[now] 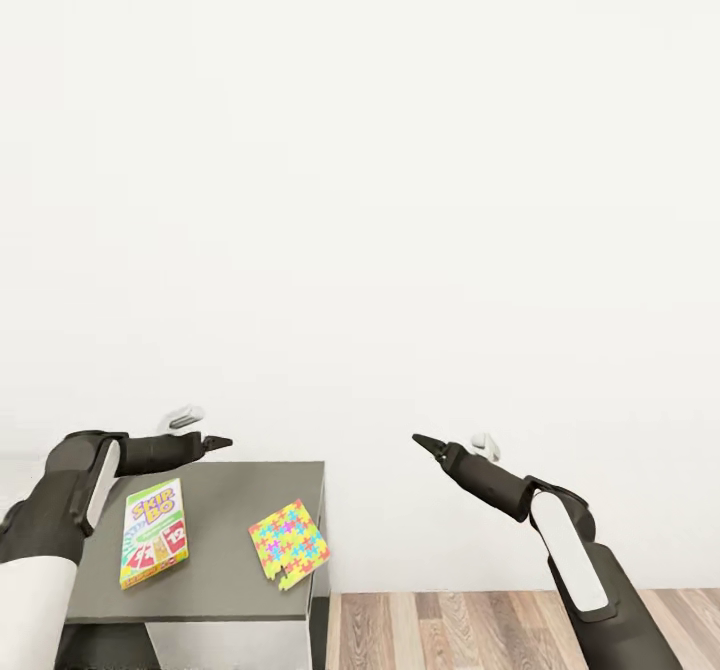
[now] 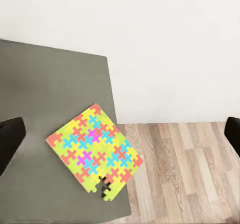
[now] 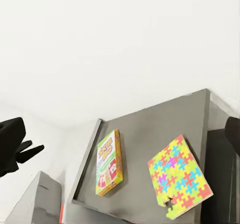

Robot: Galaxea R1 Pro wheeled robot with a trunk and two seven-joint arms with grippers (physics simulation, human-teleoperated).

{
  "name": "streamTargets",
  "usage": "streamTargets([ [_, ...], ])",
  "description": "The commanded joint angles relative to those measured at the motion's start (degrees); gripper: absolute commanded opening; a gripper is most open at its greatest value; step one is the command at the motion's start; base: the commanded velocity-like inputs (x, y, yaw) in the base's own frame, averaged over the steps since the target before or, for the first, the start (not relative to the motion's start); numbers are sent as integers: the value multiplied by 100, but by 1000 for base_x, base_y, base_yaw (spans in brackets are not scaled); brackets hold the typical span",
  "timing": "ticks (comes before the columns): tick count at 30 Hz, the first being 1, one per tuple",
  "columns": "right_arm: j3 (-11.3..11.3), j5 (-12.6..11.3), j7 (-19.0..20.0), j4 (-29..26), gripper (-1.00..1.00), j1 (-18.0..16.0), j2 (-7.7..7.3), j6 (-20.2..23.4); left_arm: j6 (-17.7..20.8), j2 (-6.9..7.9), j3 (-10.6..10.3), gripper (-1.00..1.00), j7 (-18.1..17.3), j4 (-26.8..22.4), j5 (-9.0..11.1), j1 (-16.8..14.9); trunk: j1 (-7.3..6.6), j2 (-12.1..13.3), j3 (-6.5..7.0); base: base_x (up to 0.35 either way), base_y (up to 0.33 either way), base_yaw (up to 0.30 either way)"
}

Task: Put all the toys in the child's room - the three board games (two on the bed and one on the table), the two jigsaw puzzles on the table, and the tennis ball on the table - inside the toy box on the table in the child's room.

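Left arm: raised at the head view's left edge, white and dark grey links, reaching over the near-left part of the table.
Left gripper (image 1: pixel 215 442): hovers above the table's back edge, touching nothing. In the left wrist view the two dark fingertips (image 2: pixel 10 141) stand wide apart at opposite sides of the picture, with nothing between them.
Right arm: raised at the head view's right, above the wooden floor (image 1: pixel 480 630), well clear of the table.
Right gripper (image 1: pixel 428 442): points toward the table from the right, empty. In the right wrist view its fingers (image 3: pixel 11 144) are spread far apart.
Table (image 1: pixel 240 485): dark grey top, its right-hand corner next to the floor; it stands against a plain white wall (image 1: pixel 360 170).
Board game (image 1: pixel 153 532): pale box with green and yellow edges and red-and-blue cartoon print, lying flat on the left part of the table, just below the left arm in the head view.
Jigsaw puzzle (image 1: pixel 288 543): yellow slab of many-coloured interlocking shapes, lying flat and turned at an angle near the table's right edge. Its corner overhangs that edge slightly in the left wrist view (image 2: pixel 94 149). One corner shows a gap where pieces are loose.
Spacing: board game and jigsaw puzzle lie apart, bare table top between them.
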Motion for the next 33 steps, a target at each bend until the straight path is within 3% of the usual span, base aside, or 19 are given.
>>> streamTargets([
  [1, -11, 64, 27, 0, 100, -2, 2, 26, 20, -120, 9, 100, 342, 1, -14, -5, 2, -5, -3, 0, 0, 74],
  [4, -12, 115, 23, 11, 100, -1, 2, 22, -9, -382, -3, 100, 977, 24, -9, -6, 2, -5, -3, 0, 0, 37],
  [6, -12, 127, 19, 59, 100, 1, 1, 21, -17, -517, -43, 100, 1175, 36, -9, -6, 2, -5, -3, 0, 0, 16],
  [10, -8, 141, -2, 365, 100, 4, -1, 27, -58, -657, -438, 100, 1342, 60, -14, 0, 2, -5, -3, 0, 0, 5],
  [14, -5, 144, -218, 649, 100, -47, -3, 56, -282, -679, -708, 100, 1380, 87, -4, 2, 2, -5, -3, 0, 0, 1],
  [22, -4, 115, -1071, 829, 100, -93, 5, 80, -437, -684, -812, 100, 1395, 297, -16, -1, 2, -5, -3, 0, 0, 0],
  [33, -4, 126, -1136, 794, 100, -92, 1, 65, -450, -634, -809, 100, 1396, 320, -21, -6, 2, -5, -3, 0, 0, 0],
])
